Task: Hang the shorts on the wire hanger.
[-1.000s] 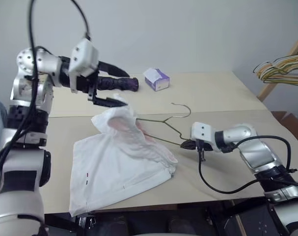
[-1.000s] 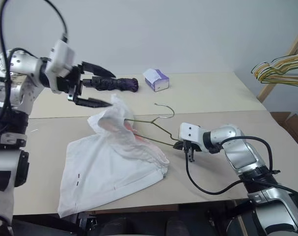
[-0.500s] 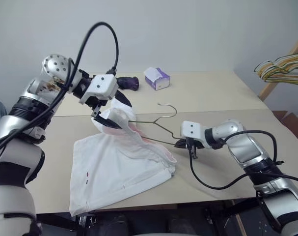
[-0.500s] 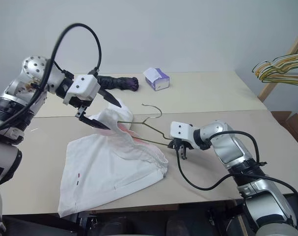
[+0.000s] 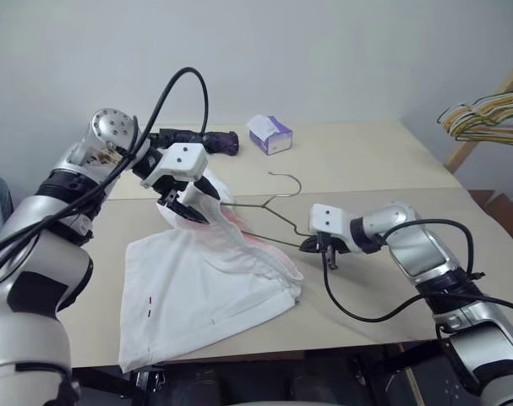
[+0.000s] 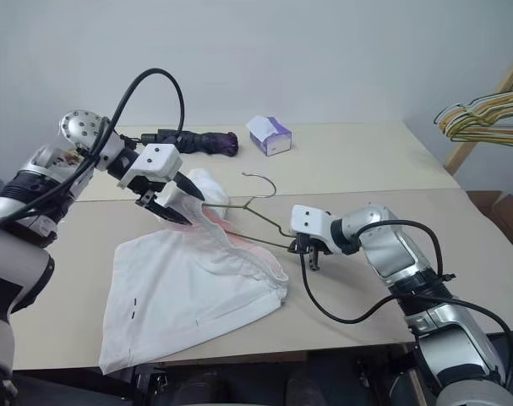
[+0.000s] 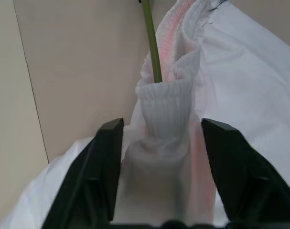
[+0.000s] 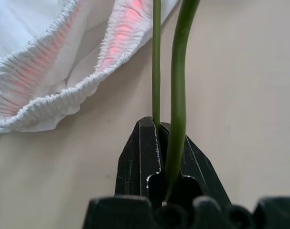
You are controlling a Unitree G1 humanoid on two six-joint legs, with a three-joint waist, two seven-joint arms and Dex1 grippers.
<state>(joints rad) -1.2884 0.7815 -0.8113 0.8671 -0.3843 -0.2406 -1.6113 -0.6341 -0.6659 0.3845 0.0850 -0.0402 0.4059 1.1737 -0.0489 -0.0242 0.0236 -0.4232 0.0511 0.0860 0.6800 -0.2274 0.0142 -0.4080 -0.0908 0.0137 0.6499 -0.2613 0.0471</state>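
One pair of white shorts [image 5: 207, 279] lies spread on the tan table [image 5: 383, 161], with its gathered waistband raised toward the far side. One thin wire hanger [image 5: 277, 207] runs from the waistband across to the right, its hook lifted above the table.

The left gripper [image 5: 191, 203] sits at the raised waistband with its two black fingers [image 7: 105, 167] standing apart on either side of a bunched fold of the elastic, not yet pressed onto it. One end of the hanger disappears into that fold.

The right gripper [image 5: 311, 246] is pinched together on the hanger's corner, where two wire strands meet between its fingers [image 8: 141, 157], just beside the edge of the shorts.

Farther back on the table lie one dark folded umbrella [image 5: 197, 139] and one small white-and-purple tissue box [image 5: 270, 134], well apart from the shorts. One bunch of coloured hangers [image 5: 482, 118] hangs at the right edge.
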